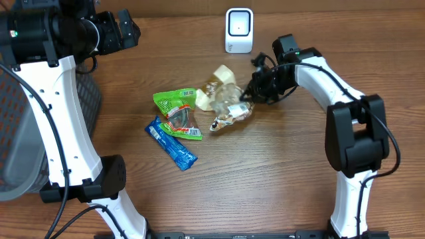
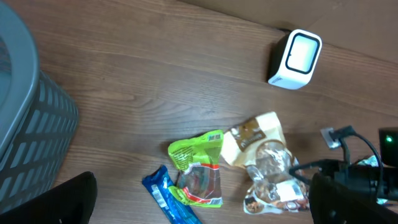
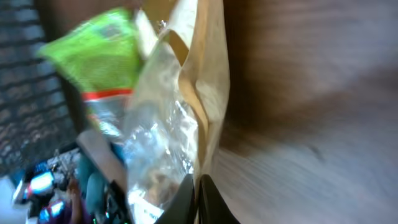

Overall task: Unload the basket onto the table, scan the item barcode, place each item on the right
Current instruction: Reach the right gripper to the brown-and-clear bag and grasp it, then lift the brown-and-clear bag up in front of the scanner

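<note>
My right gripper point(image 1: 251, 93) is pressed together on the thin edge of the clear crinkled bag point(image 1: 229, 101), which has a stiff tan header. I sit at the bag's 3 o'clock. The glossy green pouch point(image 1: 176, 113) and the blue wrapper point(image 1: 171, 143) crowd its 9 o'clock. The rounded white scanner point(image 1: 239, 30) stands apart at 12. The bare wooden table point(image 1: 279, 179) lies open toward 5. My left gripper point(image 1: 126, 28) hangs spread at 10, near the ribbed grey basket point(image 1: 20, 133).

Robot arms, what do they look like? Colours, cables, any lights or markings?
The left arm and right arm both have white, rounded link shells joined by chunky black joint housings. Thin black cables run alongside the white links. The left gripper and right gripper are black. A small green light glows near the right wrist. No markings are readable.
</note>
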### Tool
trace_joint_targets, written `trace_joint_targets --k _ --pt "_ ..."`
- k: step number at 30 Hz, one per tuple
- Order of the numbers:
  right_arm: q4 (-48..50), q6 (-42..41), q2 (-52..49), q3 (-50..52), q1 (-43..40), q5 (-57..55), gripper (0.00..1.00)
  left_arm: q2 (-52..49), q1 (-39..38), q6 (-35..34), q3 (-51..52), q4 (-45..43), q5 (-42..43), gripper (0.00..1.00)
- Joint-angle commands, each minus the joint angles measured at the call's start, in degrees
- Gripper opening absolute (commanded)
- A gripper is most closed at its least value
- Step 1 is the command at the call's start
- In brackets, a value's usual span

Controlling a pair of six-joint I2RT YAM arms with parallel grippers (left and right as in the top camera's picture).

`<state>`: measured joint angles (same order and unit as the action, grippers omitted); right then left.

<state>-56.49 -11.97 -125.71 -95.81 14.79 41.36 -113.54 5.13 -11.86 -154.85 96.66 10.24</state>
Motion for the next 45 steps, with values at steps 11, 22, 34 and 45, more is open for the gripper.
trace_joint_targets --k 11,22,34,45 --pt "3.37 4.76 1.62 2.64 0.13 -17.73 0.85 -0.48 0.11 0.26 0.00 0.00 -0.33 1.00" --pt "6.32 -4.66 -4.79 3.67 1.84 -4.22 0.72 -0.48 0.11 0.26 0.00 0.00 -0.33 1.00" --pt "16.37 -12.70 -7.08 3.93 7.45 5.64 0.26 -0.46 0.02 0.26 0.00 0.00 -0.35 1.00" --pt "15.98 -9.03 1.38 3.89 5.31 5.42 0.04 -0.48 0.02 0.26 0.00 0.00 -0.35 1.00"
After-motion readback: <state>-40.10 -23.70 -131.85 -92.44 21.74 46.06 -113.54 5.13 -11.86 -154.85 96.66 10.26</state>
